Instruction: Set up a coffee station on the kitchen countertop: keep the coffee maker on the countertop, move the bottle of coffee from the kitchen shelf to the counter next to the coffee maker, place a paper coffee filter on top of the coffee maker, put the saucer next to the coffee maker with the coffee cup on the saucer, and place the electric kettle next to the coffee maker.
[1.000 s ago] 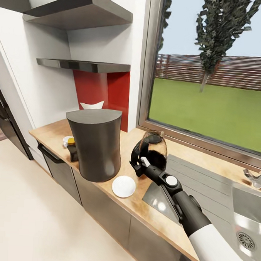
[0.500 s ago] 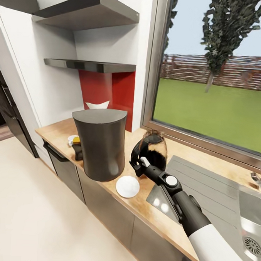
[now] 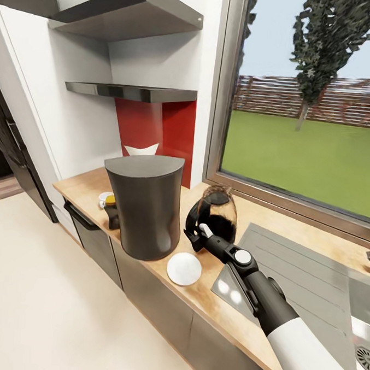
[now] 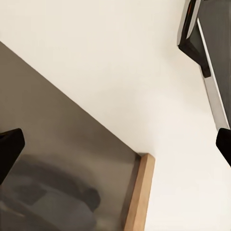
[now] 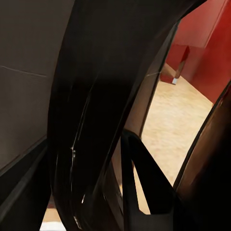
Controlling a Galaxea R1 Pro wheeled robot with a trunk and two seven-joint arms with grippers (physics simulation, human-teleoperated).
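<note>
Kettle [image 3: 217, 217], a dark glass one with a black handle, is held over the wooden countertop [image 3: 216, 296] just right of the coffee maker [image 3: 145, 204], in front of the window [image 3: 310, 105]. The right gripper [image 3: 195, 235] is closed around the kettle's handle [image 5: 91, 120], which is seen up close between the fingers in the right wrist view; whether the kettle's base touches the counter cannot be told. A white saucer [image 3: 183, 268] lies flat on the counter at the near edge, between the coffee maker and the arm, apart from both. A small bottle [image 3: 112, 212] with a yellow top is seen at the far left of the coffee maker, partly hidden by it, with a white cup [image 3: 104, 197] just behind. A white paper filter [image 3: 142, 149] stands against the red wall panel [image 3: 155, 128] behind the coffee maker. The left gripper [image 4: 115, 144] is spread open, its two dark fingertips [image 4: 9, 144] at opposite edges of the left wrist view, over the pale floor [image 4: 120, 62] and a cabinet front [image 4: 57, 159].
</note>
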